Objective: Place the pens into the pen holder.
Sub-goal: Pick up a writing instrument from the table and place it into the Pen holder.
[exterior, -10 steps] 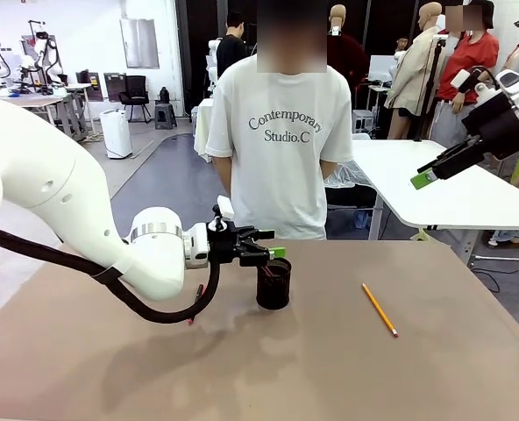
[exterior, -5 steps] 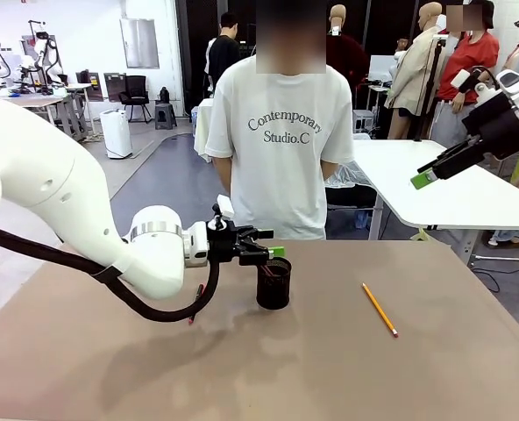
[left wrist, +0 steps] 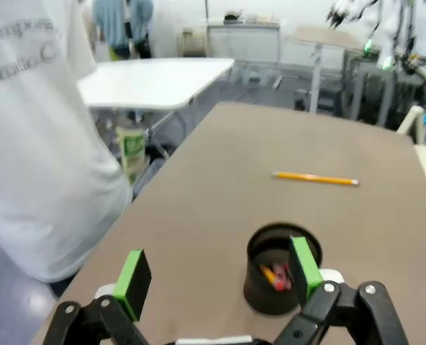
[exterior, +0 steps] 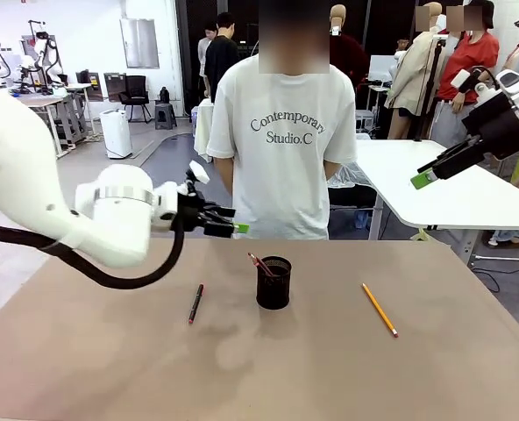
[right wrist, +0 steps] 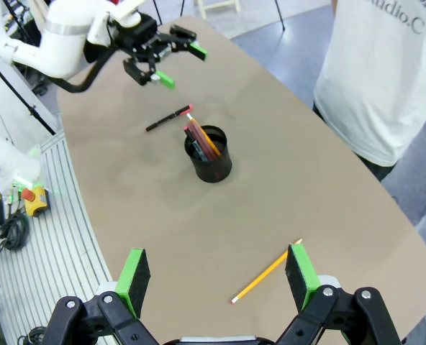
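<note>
The black mesh pen holder stands mid-table with a brownish-pink pen leaning out of it. To its left a black pen with a red tip lies flat, and a yellow-orange pencil lies to its right. My left gripper hovers open and empty, up and left of the holder. High at the right, off the table, my right gripper is open and empty. In the left wrist view the holder sits beyond the open gripper. The right wrist view looks down past the open gripper on the holder, black pen and pencil.
A person in a white T-shirt stands at the table's far edge, hands out of sight. A white table stands behind at the right. The brown tabletop is bare near the front edge.
My left arm has drawn back up and to the left, away from above the holder. The black pen and the pen leaning in the holder now show. The right arm has not moved.
</note>
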Robot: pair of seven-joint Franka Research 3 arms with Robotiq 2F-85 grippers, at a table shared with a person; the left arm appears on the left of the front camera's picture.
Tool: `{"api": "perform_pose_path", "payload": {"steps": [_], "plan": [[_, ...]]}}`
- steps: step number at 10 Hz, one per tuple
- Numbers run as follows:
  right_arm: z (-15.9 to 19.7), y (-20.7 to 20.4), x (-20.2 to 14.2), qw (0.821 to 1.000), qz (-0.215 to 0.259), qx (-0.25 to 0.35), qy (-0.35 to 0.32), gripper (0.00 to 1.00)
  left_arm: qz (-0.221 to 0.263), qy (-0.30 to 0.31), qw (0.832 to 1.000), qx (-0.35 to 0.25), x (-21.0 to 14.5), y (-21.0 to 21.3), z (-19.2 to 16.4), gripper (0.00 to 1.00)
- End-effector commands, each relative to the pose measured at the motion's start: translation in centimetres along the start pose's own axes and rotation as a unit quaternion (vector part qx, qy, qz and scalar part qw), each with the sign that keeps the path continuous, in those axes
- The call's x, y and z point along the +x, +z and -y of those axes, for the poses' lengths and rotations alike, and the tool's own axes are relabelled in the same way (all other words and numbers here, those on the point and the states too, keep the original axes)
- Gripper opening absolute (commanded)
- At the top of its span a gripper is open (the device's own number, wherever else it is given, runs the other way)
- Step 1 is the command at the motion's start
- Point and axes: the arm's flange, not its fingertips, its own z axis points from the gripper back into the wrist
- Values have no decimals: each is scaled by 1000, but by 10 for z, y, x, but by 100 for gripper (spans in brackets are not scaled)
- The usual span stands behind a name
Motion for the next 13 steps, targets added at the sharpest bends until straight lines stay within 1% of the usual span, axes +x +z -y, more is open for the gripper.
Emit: {"api": "perform_pose_path", "payload": {"steps": [1,2,3,4,5,6,7,8,9,10,11,13], "plan": [[0,0,1,1000,5,2,2,100,-87,42,995,17,15,32,1,100],[0,0,1,1000,5,2,2,100,-130,37,990,45,27,49,9,100],[0,0,1,1000,5,2,2,100,-161,32,985,50,34,61,7,100],[0,0,1,1000,5,2,2,100,-200,43,977,59,39,68,12,100],[0,0,1,1000,5,2,2,100,-230,68,968,68,43,71,15,100],[0,0,1,1000,5,2,2,100,-299,82,949,63,44,79,10,100],[0,0,1,1000,5,2,2,100,-335,106,933,79,42,81,13,100],[0,0,1,1000,5,2,2,100,-370,94,921,76,40,81,15,100],[0,0,1,1000,5,2,2,100,-393,93,911,81,39,81,13,100],[0,0,1,1000,5,2,2,100,-400,105,906,94,35,75,15,100],[0,0,1,1000,5,2,2,100,-371,93,919,100,12,82,13,100],[0,0,1,1000,5,2,2,100,-371,93,919,100,12,82,13,100]]}}
